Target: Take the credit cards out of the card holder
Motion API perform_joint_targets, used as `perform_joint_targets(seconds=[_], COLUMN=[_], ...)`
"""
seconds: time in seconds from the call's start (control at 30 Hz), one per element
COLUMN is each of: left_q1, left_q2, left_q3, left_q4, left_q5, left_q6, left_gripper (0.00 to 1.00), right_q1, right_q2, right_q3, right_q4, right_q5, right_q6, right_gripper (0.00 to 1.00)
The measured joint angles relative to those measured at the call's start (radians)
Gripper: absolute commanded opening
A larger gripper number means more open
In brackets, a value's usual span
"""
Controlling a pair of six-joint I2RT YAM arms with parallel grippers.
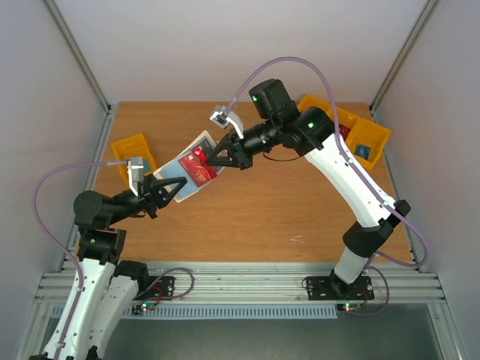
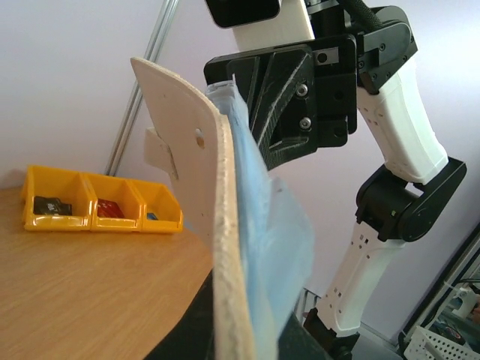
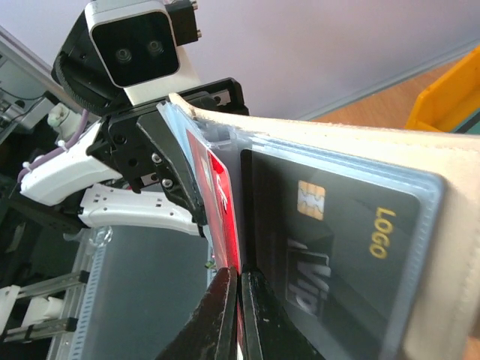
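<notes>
The card holder (image 1: 182, 178) is held open in the air above the table, beige outside (image 2: 187, 150), pale blue inside (image 2: 266, 225). My left gripper (image 1: 169, 191) is shut on its lower left edge. My right gripper (image 1: 215, 158) comes from the upper right and is shut on the red credit card (image 1: 199, 166), whose edge (image 3: 222, 199) runs up from between the closed fingertips (image 3: 225, 300). The red card still sits partly in its pocket. A second, dark-looking card with a gold chip (image 3: 337, 247) lies in a clear pocket beside it.
A yellow bin (image 1: 133, 150) stands at the table's left side. A row of yellow bins (image 1: 352, 129) with small red and blue items sits at the back right, also seen in the left wrist view (image 2: 97, 204). The right arm (image 1: 360, 195) crosses the table's right half.
</notes>
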Motion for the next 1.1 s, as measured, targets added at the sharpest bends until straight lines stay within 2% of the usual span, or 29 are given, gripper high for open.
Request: perform_joint_targets(seconds=[0.2, 0.6, 0.87, 1.1], left_q1=[0.000, 0.000, -0.001, 0.000], left_q2=[0.000, -0.002, -0.013, -0.013], left_q3=[0.000, -0.001, -0.019, -0.044], left_q4=[-0.003, -0.039, -0.279, -0.413], left_q5=[-0.012, -0.067, -0.347, -0.478], left_q6=[-0.003, 0.013, 0.097, 0.153], left_gripper=[0.00, 0.00, 0.00, 0.00], right_q1=[-0.039, -0.034, -0.251, -0.537], right_q2=[-0.018, -0.016, -0.018, -0.013], right_q3=[-0.002, -0.034, -0.161, -0.209], right_q4=[-0.015, 0.029, 0.116, 0.154], right_q5=[-0.004, -0.042, 0.019, 0.212], right_q6=[-0.011, 0.003, 0.116, 0.298], right_gripper=[0.01, 0.01, 0.01, 0.01])
